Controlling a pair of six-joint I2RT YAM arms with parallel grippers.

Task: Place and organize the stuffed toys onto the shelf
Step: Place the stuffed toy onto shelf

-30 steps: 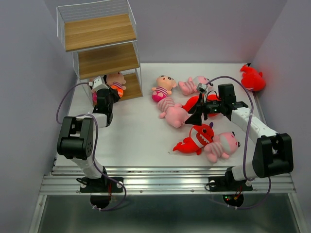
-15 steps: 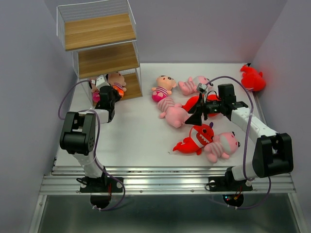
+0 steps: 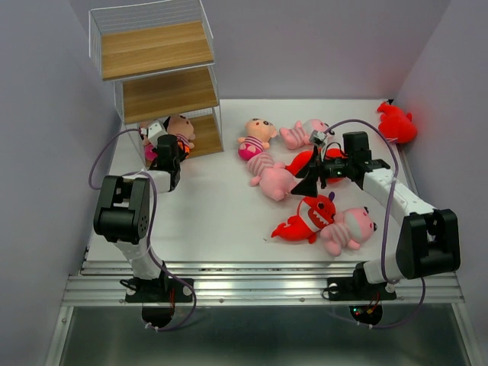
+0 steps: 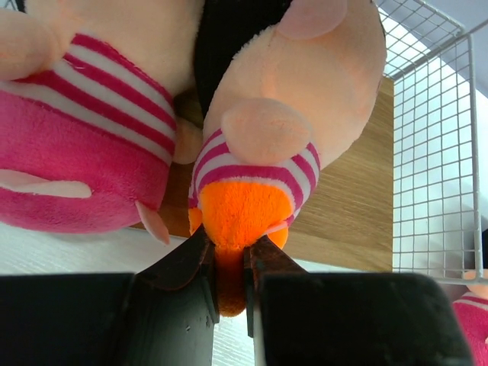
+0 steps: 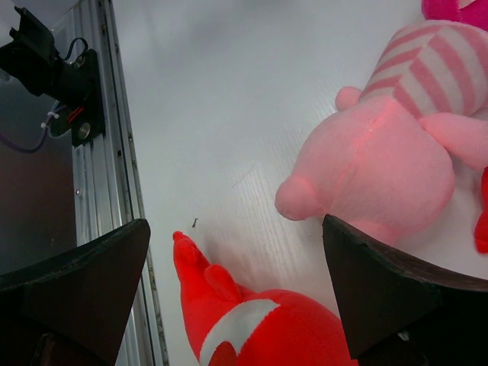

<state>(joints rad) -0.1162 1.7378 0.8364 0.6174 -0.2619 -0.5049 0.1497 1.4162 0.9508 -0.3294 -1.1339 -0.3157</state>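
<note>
Left gripper clamped the pink-striped plush doll's orange foot at the wood-and-wire shelf — right gripper hung wide apart, empty.

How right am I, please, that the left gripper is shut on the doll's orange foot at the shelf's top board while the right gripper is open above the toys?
Not quite: the top external view shows the doll at the shelf's bottom board, not the top. The left gripper is shut on its orange foot and the right gripper is open above the toys.
</note>
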